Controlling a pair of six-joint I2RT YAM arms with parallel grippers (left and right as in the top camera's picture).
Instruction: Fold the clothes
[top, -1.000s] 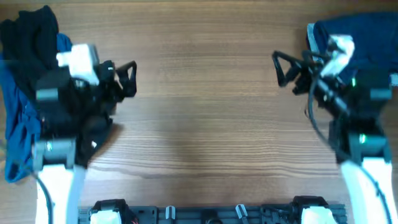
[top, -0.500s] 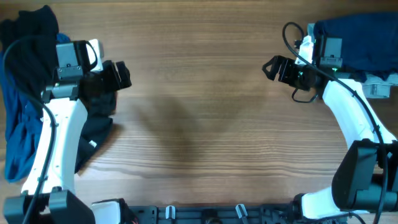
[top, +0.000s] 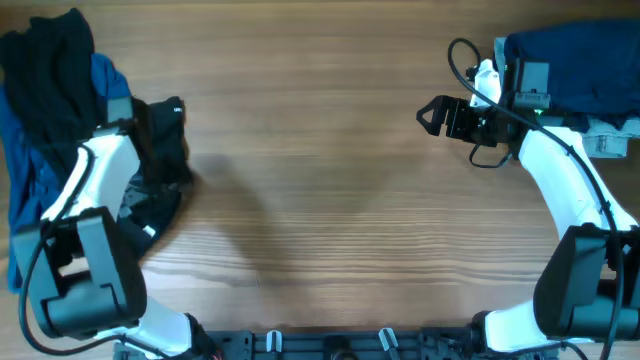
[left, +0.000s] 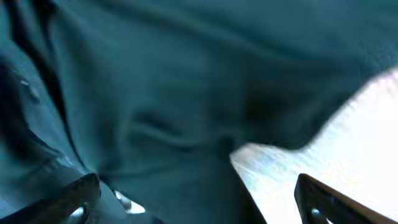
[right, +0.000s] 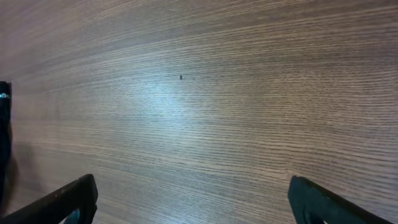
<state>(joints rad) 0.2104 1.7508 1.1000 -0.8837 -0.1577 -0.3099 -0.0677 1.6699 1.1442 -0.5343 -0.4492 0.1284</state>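
A crumpled black shirt (top: 52, 60) lies in a pile at the table's left edge, with more black cloth (top: 150, 205) trailing toward the front. A bright-blue garment (top: 25, 185) lies under and beside it. My left gripper (top: 165, 135) is low over the black cloth's right edge. In the left wrist view its fingers (left: 199, 208) are open, with dark cloth (left: 155, 93) filling the view between and beyond them. My right gripper (top: 432, 115) is open and empty over bare wood, as the right wrist view (right: 193, 202) also shows.
A dark navy cloth (top: 585, 55) lies at the far right corner behind my right arm. The wooden table (top: 320, 180) stretches between the two arms. A black rail with clips (top: 330, 345) runs along the front edge.
My left arm has swung down and left, so its gripper now sits on the black cloth's edge. My right gripper has shifted slightly left.
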